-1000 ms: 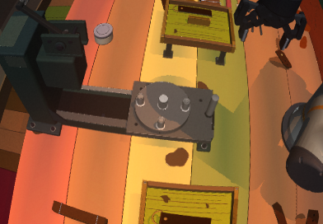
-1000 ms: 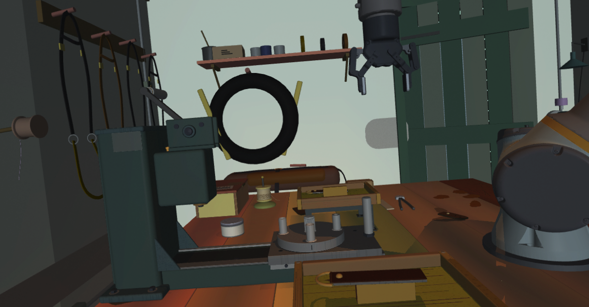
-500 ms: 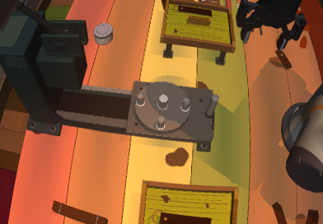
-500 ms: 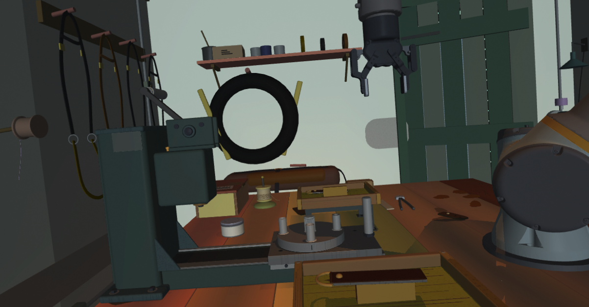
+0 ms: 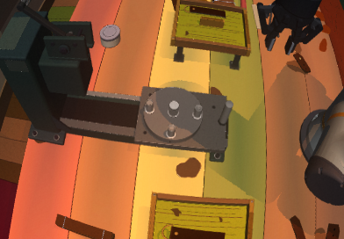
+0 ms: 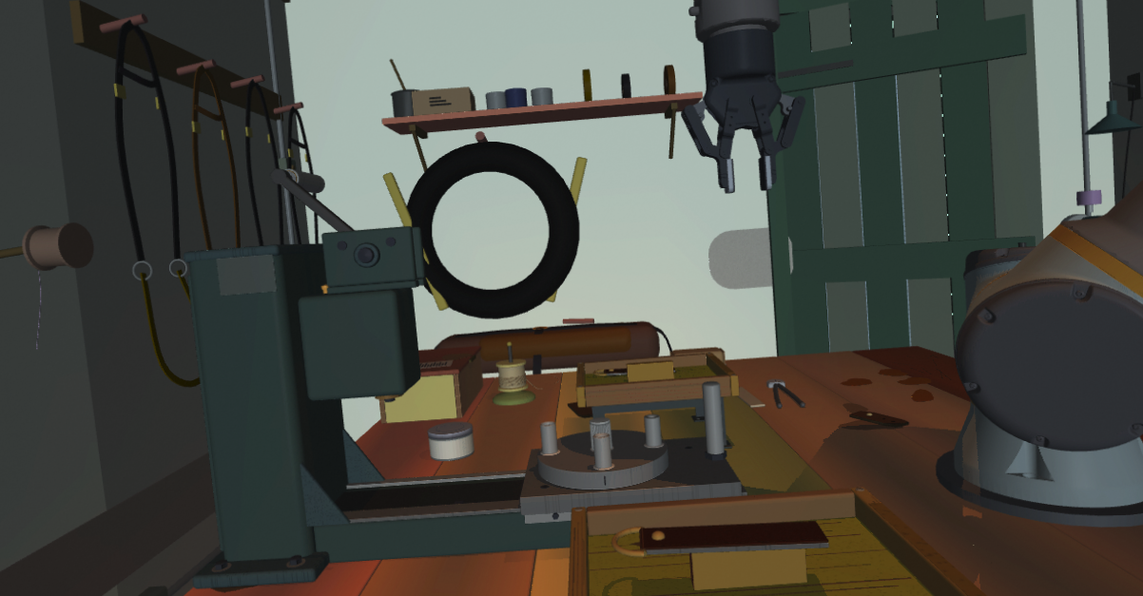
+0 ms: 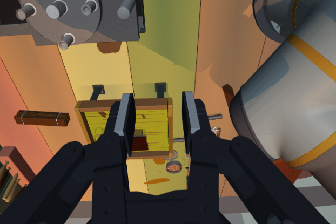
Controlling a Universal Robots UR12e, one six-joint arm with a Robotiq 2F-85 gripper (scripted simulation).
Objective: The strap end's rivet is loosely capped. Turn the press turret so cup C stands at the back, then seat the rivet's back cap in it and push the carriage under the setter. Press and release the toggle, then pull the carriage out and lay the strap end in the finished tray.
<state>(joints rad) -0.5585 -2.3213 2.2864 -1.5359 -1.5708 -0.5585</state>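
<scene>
The strap end (image 6: pixel 731 536), a dark leather strip with a wire loop, lies in the near tray (image 6: pixel 759 549), partly cut off at the picture's edge from above (image 5: pixel 193 233). The round turret (image 5: pixel 172 114) (image 6: pixel 601 465) (image 7: pixel 58 6) sits on the carriage plate (image 5: pixel 184 119), pulled out from the green press (image 5: pixel 48 75) (image 6: pixel 304 369), with three cups around a centre knob. High above the bench, right of the far tray (image 5: pixel 211 24) (image 7: pixel 127 127), my gripper (image 5: pixel 283 42) (image 6: pixel 745 173) (image 7: pixel 158 120) hangs part-way closed and holds nothing.
The arm's own base (image 5: pixel 324 152) (image 6: pixel 1055 385) bulks at the right of the bench. A carriage handle post (image 5: pixel 225 111) stands at the plate's right end. A small tin (image 5: pixel 109 35), a bundle of leather strips (image 7: pixel 42 118) and loose scraps (image 5: pixel 83 226) lie around.
</scene>
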